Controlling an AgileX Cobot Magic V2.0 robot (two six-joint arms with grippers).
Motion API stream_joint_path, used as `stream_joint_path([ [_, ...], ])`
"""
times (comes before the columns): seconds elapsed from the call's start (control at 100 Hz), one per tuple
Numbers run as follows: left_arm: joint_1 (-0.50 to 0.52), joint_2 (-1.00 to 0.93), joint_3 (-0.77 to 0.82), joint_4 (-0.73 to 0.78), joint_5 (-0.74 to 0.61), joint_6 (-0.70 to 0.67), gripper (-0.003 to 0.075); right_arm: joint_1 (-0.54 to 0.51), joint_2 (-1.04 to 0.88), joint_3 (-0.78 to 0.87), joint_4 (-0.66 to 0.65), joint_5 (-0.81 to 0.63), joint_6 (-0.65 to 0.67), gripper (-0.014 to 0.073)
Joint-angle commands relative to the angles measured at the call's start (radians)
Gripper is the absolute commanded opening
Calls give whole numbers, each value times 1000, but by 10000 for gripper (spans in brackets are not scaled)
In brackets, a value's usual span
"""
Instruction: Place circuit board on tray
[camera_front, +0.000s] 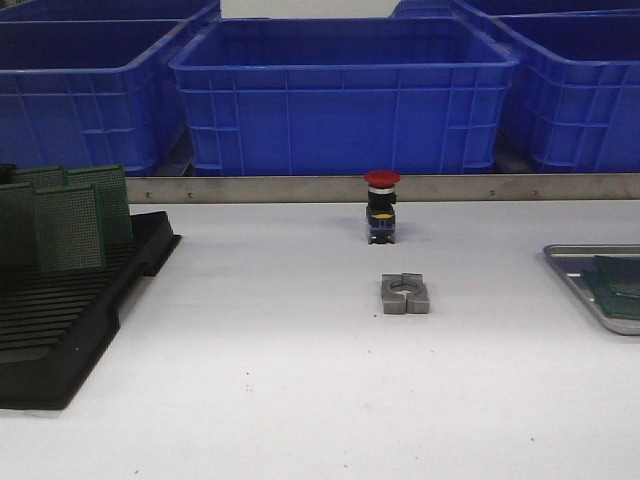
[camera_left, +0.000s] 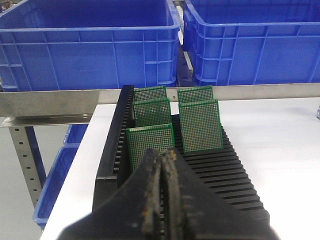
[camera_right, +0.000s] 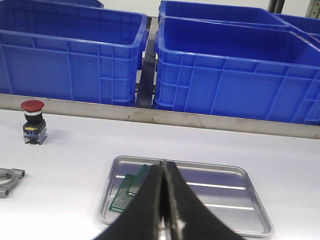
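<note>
Several green circuit boards (camera_left: 201, 125) stand upright in the slots of a black rack (camera_left: 220, 167) at the table's left (camera_front: 60, 330). My left gripper (camera_left: 163, 152) is shut and empty, just short of the nearest board (camera_left: 145, 142). The silver tray (camera_right: 235, 172) lies at the table's right edge (camera_front: 570, 270), with two green boards (camera_right: 131, 187) lying flat and overlapping at one end of it. Held high and short of the tray, my right gripper (camera_right: 162, 164) is shut with nothing in it. Neither gripper shows in the front view.
Blue plastic crates (camera_front: 340, 95) line the back behind a metal rail (camera_front: 250, 188). A red-capped push button (camera_front: 382, 205) stands mid-table, with a grey metal clamp block (camera_front: 405, 294) just in front of it. The table's left edge drops off beside the rack.
</note>
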Motion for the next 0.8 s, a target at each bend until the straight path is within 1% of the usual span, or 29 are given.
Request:
stream_joint_path([
  [0.0,3,-27,19,-10,-76,-11,-20,-16,-39,7,-99,-63,107,-60],
  [0.09,3,-27,19,-10,-76,-11,-20,-16,-38,7,-94,-39,107,-60],
  [0.79,3,-27,19,-10,-76,-11,-20,-16,-38,4,-94,-39,107,-60],
])
